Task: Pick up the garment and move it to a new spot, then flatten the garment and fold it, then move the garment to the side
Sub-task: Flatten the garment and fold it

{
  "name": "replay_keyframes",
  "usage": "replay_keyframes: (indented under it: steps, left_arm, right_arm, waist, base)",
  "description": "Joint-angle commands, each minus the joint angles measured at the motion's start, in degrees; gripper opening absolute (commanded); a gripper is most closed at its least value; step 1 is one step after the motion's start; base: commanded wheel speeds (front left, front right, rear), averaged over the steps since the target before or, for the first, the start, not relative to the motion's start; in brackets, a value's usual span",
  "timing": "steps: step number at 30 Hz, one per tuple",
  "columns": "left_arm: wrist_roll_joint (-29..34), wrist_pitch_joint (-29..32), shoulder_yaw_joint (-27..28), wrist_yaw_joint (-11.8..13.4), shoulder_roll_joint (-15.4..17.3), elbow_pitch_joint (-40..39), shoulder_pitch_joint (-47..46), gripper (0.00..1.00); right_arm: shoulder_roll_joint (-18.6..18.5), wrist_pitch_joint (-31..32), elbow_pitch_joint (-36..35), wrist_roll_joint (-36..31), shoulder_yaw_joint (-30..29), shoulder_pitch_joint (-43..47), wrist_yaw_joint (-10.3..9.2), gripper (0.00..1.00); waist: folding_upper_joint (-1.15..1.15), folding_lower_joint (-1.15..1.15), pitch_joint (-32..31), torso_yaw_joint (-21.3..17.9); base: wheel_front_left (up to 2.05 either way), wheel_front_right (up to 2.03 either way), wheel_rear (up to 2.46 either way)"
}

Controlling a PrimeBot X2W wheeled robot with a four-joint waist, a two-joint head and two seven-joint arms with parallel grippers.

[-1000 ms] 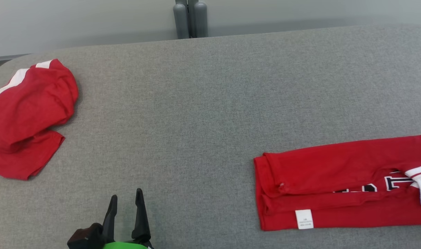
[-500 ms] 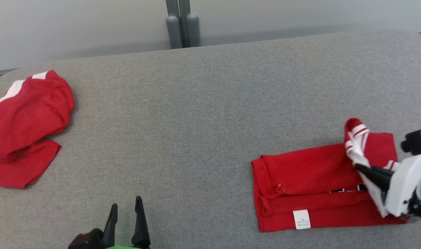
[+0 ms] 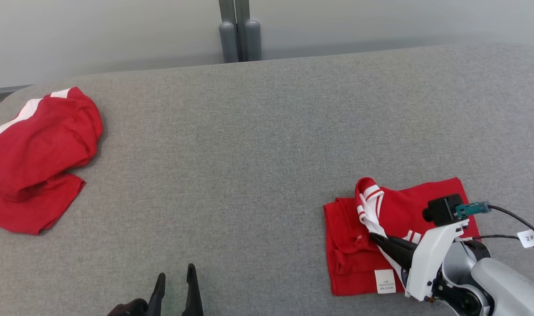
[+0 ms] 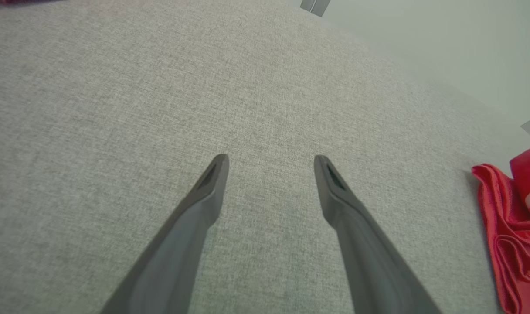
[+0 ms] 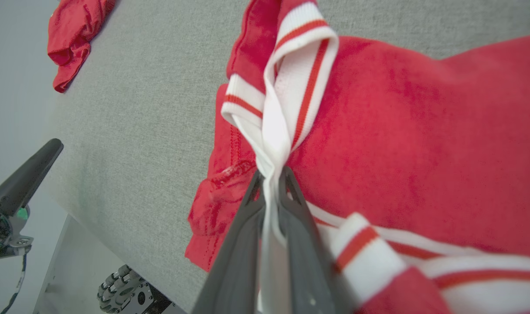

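Observation:
The garment (image 3: 407,197) is a red shirt with white striped trim, lying folded on the grey table (image 3: 249,153) at the right front. One end is doubled over its lower layers. My right gripper (image 3: 374,237) is shut on the white striped trim, which bunches up from its fingertips; the right wrist view shows the trim pinched in that gripper (image 5: 271,174) over the red cloth (image 5: 400,131). A white label (image 3: 384,281) shows at the garment's near edge. My left gripper (image 3: 175,274) stands open over bare table, well left of the garment (image 4: 509,226); its fingers (image 4: 212,179) hold nothing.
A second red garment (image 3: 38,153) lies crumpled at the table's left edge. Two grey posts (image 3: 240,39) stand behind the table's far edge. The table's near edge runs just below the folded garment, and a wheel (image 5: 121,283) shows beneath it.
My right gripper has come in from the right, carrying the striped end leftward over the garment and doubling it to about half its length. The head camera has shifted a little.

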Motion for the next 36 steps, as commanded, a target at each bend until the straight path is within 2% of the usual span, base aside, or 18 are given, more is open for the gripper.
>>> replay_keyframes:
  steps: [1, 5, 6, 7, 8, 16, 22, 29, 32, 36]
  left_arm:
    - [-0.4, -0.2, 0.0, 0.4, 0.1, 0.1, 0.0, 1.0]
    - [-0.7, -0.2, -0.3, 0.5, 0.1, 0.3, -0.5, 1.0]
    - [-0.7, -0.2, -0.4, 0.5, 0.1, 0.4, -0.5, 1.0]
    - [-0.8, -0.2, -0.4, 0.5, 0.1, 0.4, -0.6, 1.0]
    - [-0.8, -0.2, -0.5, 0.5, 0.1, 0.5, -0.6, 1.0]
    - [0.1, -0.2, 0.7, 0.0, 0.1, 0.5, 0.8, 1.0]
    - [0.5, -0.2, 1.8, -0.1, 0.1, -0.3, 1.8, 1.0]
    - [0.9, -0.2, 3.6, -0.4, 0.1, -1.5, 3.3, 1.0]
    - [0.9, -0.2, 3.9, -0.5, 0.1, -2.1, 3.9, 1.0]
    - [1.6, -0.2, 4.4, -1.0, 0.1, -2.5, 4.6, 1.0]
  right_arm:
    - [0.8, 0.0, 0.0, -0.6, -0.4, 0.4, 0.02, 0.0]
    - [3.7, -0.5, 0.3, -2.0, -1.8, 0.7, 0.02, 0.02]
    - [4.4, -0.5, 0.4, -2.2, -2.0, 0.9, 0.02, 0.43]
    - [5.2, -0.6, 0.2, -2.5, -2.2, 1.2, 0.02, 0.96]
    - [5.7, -0.5, -0.1, -2.7, -2.1, 1.5, 0.02, 1.0]
    - [9.5, -2.1, -7.9, -1.1, -2.2, 4.6, 0.02, 1.0]
    - [7.5, -6.8, -12.8, -3.5, -5.0, 9.0, 0.02, 1.0]
    - [3.0, -14.5, -15.6, -6.9, -14.1, 16.3, 0.01, 1.0]
    - [1.8, -17.8, -13.8, -10.5, -19.0, 19.1, 0.02, 1.0]
    - [1.4, -23.7, -8.6, -18.9, -26.0, 22.3, 0.01, 1.0]
  waist:
    - [0.0, 0.0, 0.1, 0.0]
    - [0.0, 0.0, 0.2, -0.2]
    - [0.0, 0.0, 0.1, -0.1]
    - [0.0, 0.0, 0.0, -0.1]
    - [0.0, 0.0, -0.2, -0.1]
    - [0.0, 0.0, -1.1, -0.9]
    - [0.0, 0.0, -3.1, -1.6]
    - [0.0, 0.0, -5.8, -2.4]
    - [0.0, 0.0, -6.8, -2.6]
    - [0.0, 0.0, -8.1, -2.7]
  base:
    - [0.0, 0.0, 0.0]
    - [0.0, 0.0, 0.0]
    - [0.0, 0.0, 0.0]
    - [0.0, 0.0, 0.0]
    - [0.0, 0.0, 0.0]
    - [0.0, 0.0, 0.0]
    - [0.0, 0.0, 0.0]
    - [0.0, 0.0, 0.0]
    - [0.0, 0.0, 0.0]
    - [0.0, 0.0, 0.0]
